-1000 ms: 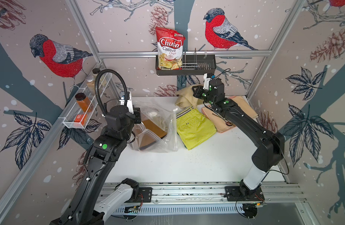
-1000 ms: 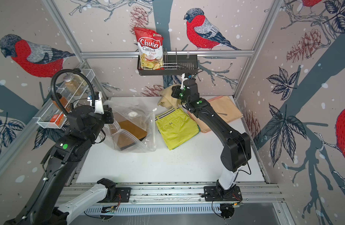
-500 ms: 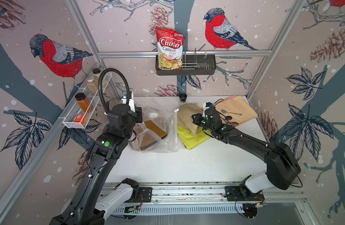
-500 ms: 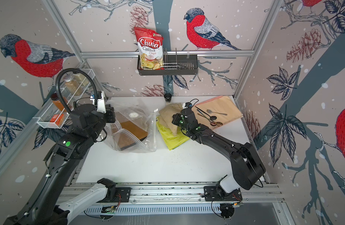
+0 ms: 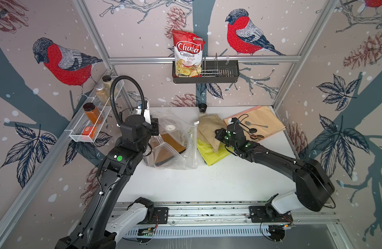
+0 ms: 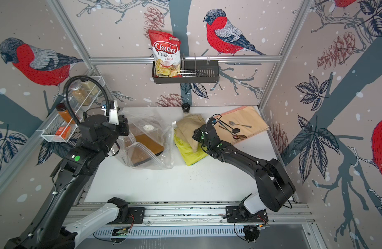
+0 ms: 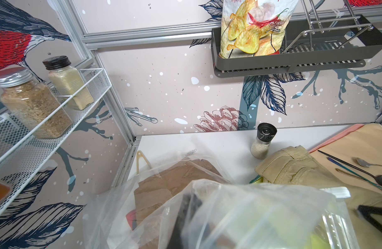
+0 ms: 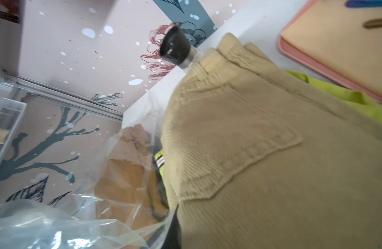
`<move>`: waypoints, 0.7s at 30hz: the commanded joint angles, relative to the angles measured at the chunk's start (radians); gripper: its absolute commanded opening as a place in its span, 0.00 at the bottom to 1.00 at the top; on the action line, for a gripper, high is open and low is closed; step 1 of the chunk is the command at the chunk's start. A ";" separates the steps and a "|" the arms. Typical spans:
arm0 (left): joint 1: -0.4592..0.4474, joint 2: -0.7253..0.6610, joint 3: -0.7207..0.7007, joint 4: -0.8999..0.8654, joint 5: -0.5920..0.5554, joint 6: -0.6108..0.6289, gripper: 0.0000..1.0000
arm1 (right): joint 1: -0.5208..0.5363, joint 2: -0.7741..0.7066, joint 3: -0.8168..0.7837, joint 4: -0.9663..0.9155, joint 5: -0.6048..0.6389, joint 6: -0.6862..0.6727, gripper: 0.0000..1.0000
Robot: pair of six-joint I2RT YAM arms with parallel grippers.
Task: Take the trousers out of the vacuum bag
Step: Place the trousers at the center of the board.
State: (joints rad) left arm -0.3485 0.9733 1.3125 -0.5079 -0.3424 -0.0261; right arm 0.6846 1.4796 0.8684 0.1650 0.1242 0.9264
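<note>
The clear vacuum bag (image 5: 177, 151) stands open left of the table's middle, with its white valve disc (image 5: 170, 127) and zip slider (image 5: 196, 123) showing. Mustard brown trousers (image 5: 171, 144) lie inside it, and a red piece (image 7: 130, 217) peeks out beneath them. My left gripper (image 5: 152, 134) is shut on the bag's plastic at its left side; a dark finger (image 7: 185, 215) shows through the film. Khaki trousers (image 5: 208, 129) lie across yellow trousers (image 5: 211, 153) just right of the bag. My right gripper (image 5: 218, 133) is shut on the khaki trousers (image 8: 261, 151), which hide most of its jaws.
A peach cloth (image 5: 263, 122) bearing spoons lies at the back right. A small grinder (image 5: 202, 107) stands by the back wall. A chips bag (image 5: 187, 54) sits in a black rack (image 5: 220, 73) above. A white wire shelf (image 5: 93, 120) with jars hangs on the left wall.
My right arm has come down and forward from the back of the table, laying the khaki trousers over the yellow pair. The left arm and the bag have barely moved.
</note>
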 commanded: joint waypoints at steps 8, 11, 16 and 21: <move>0.004 0.008 0.009 0.045 0.025 0.017 0.00 | 0.004 -0.007 -0.083 0.025 0.087 -0.003 0.17; 0.003 0.001 -0.013 0.043 0.029 0.014 0.00 | 0.007 -0.018 -0.090 0.039 0.095 -0.044 0.33; 0.003 -0.008 -0.034 0.045 0.033 0.011 0.00 | 0.019 -0.049 -0.126 0.093 0.092 -0.094 0.52; 0.004 -0.007 -0.043 0.049 0.039 0.014 0.00 | 0.075 -0.099 -0.196 0.165 0.111 -0.157 0.64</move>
State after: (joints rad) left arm -0.3481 0.9672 1.2736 -0.4995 -0.3141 -0.0193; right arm 0.7357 1.4014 0.6998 0.2584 0.2043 0.8318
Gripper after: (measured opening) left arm 0.056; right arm 0.636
